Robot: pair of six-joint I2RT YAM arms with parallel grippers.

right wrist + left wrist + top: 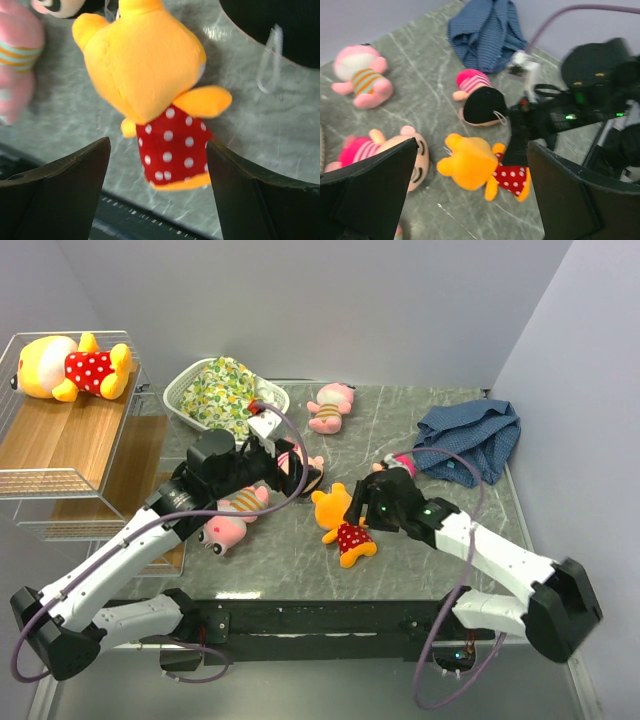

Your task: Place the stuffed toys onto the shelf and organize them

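Two yellow-orange bears in red dotted shirts: shelf bear (70, 368) left of the white basket (172, 395), table bear (343, 525) to its near right. Four pink toys in striped shirts: far pink toy (330, 408) just right of the basket, near pink toy (230, 522) in front of it, pale-faced doll (422, 160) and dark-haired doll (482, 102) farther right. One shelf (60, 435). One basket, one floral cloth (225, 390) inside. One blue cloth (465, 440), far right.

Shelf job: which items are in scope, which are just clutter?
In scope: shelf, shelved bear, loose bear, far pink toy, near pink toy, pale-faced doll, black-haired doll.
Clutter: floral cloth, white basket, blue cloth.
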